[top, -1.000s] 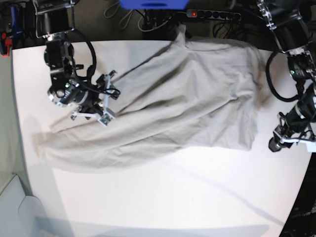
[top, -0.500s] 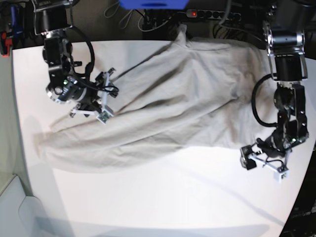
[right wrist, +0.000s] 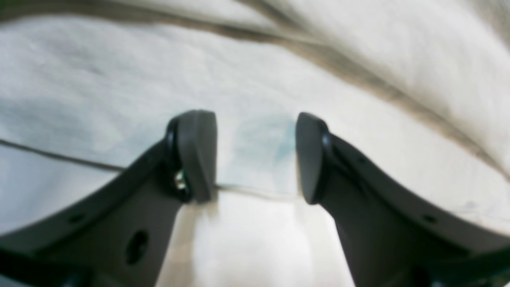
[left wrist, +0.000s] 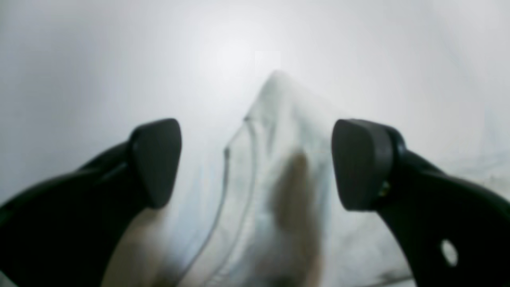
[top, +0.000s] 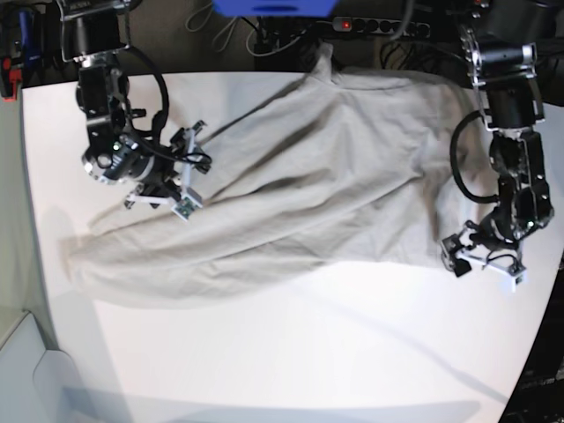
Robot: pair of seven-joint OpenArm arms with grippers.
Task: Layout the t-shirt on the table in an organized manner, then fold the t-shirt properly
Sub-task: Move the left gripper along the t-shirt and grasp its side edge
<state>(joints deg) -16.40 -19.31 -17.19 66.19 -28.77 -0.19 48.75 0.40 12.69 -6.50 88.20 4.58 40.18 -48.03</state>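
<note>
left hand [left wrist: 255, 163]: fingers spread wide, nothing between them, poised at a pointed corner of the t-shirt [top: 308, 185] by its lower right edge in the base view; a stitched hem runs up toward that point in the wrist view, so the placement reads as lining up to take the corner. right hand [right wrist: 255, 157]: fingers part-way apart, straddling a hemmed cloth edge with bare desk [top: 291, 352] showing below it; the frames do not settle whether the cloth is pinched, though the edge lies level with the fingertips, a likely pickup spot on the shirt's long upper edge. t-shirt: light grey-beige, lying on the white desk as a long slanted mass from upper right to lower left, wrinkled, with diagonal folds; one end reaches the desk's far edge near a power strip [top: 379, 26]. judgement: layout stage, not yet squared; both hands sit at opposite ends, probably to pull the cloth flat before any fold.
</note>
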